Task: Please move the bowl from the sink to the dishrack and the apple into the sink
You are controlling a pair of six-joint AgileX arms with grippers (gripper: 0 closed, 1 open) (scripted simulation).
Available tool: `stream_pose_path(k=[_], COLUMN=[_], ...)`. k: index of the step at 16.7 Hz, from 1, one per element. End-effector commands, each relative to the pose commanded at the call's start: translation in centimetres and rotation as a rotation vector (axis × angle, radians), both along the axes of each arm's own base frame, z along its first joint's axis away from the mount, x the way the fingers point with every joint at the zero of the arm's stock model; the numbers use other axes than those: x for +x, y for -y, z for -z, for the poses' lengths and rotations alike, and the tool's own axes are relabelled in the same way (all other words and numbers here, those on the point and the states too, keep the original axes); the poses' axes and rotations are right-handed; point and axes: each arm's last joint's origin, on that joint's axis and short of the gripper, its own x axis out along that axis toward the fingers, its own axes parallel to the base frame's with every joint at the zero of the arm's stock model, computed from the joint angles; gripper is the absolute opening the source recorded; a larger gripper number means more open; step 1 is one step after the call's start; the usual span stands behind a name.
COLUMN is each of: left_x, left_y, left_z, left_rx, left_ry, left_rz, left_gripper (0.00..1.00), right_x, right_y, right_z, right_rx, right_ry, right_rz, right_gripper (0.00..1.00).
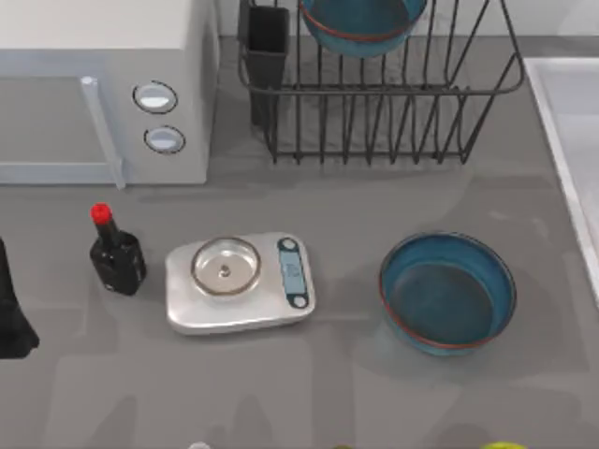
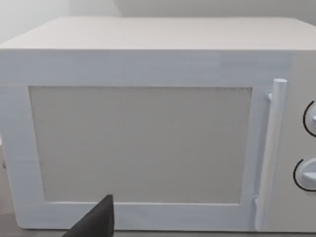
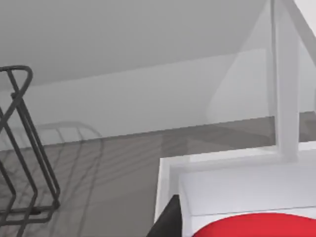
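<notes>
The bowl [image 1: 363, 21] sat in the dishrack [image 1: 393, 112]; the right gripper [image 3: 170, 222], grip state indeterminable, held the apple [image 3: 256, 226] over the sink [image 3: 222, 168], apparently for release.

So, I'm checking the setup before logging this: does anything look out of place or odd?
Nothing spilled or damaged. One teal bowl sits in the dishrack; its look-alike stands upright on the table. The apple shows over the sink, close under the right wrist camera.
</notes>
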Motion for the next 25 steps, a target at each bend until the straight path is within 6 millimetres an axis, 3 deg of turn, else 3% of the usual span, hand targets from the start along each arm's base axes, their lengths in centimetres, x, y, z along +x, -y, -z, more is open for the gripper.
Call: stream_pose_path(k=[3, 7, 15, 18, 25], left_x=[0.0, 0.0, 0.0, 0.0, 0.0], left_y=[0.0, 0.0, 0.0, 0.0, 0.0], left_z=[0.0, 0.0, 0.0, 0.0, 0.0], left_rx=[0.0, 0.0, 0.0, 0.0, 0.0], left_ry=[0.0, 0.0, 0.0, 0.0, 0.0], left_rz=[0.0, 0.0, 0.0, 0.0, 0.0], left_gripper=[1.0, 1.0, 1.0, 1.0, 1.0], right_x=[-3.5, -6.5, -6.6, -6.0, -5.5], right_y=[2.8, 4.4, 4.5, 5.0, 5.4], right_z=[-0.4, -0.3, 0.0, 1.9, 10.2], right_rx=[-0.114, -0.209, -0.214, -0.214, -0.221], right_ry=[0.166, 0.26, 0.265, 0.262, 0.276], right_rz=[0.051, 0.094, 0.096, 0.098, 0.096], right_gripper=[0.0, 0.0, 0.0, 0.0, 0.0])
